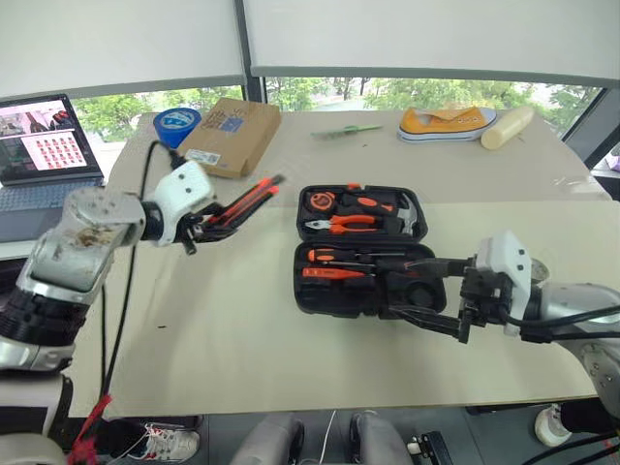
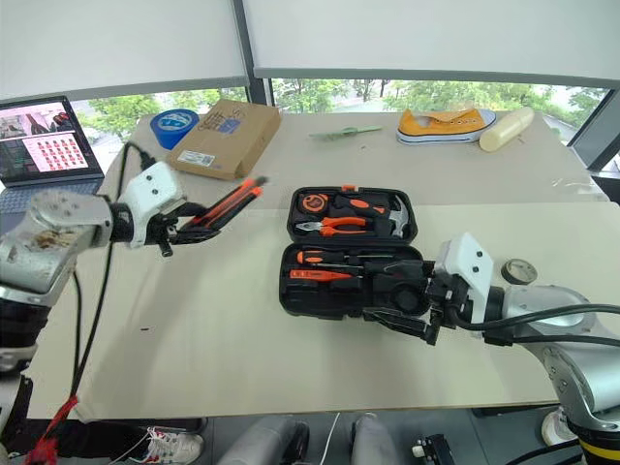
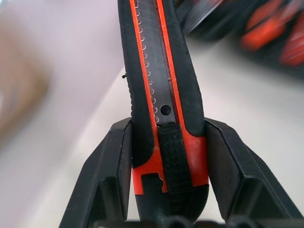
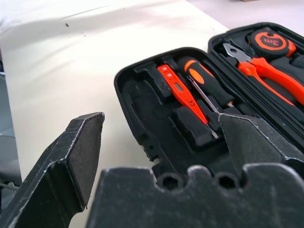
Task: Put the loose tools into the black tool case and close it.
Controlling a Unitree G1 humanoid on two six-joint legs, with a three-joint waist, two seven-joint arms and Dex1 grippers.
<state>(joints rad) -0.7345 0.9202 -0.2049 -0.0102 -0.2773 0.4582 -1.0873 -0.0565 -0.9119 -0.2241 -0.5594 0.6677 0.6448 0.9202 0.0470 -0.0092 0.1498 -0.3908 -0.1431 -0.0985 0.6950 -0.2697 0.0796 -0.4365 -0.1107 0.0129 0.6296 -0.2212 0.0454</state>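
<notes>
At the far left we are seeing one laptop (image 1: 44, 145), then one blue tape roll (image 1: 176, 124) and one cardboard box (image 1: 231, 134). Our left gripper (image 1: 225, 217) is clamping its two fingers on one utility knife (image 3: 161, 95), holding it above the table (image 1: 223, 329). The black tool case (image 1: 358, 252) is lying open mid-table, with three tools sitting in its near half. Our right gripper (image 1: 418, 289) is hovering beside it, jaws spread wide and holding nothing.
</notes>
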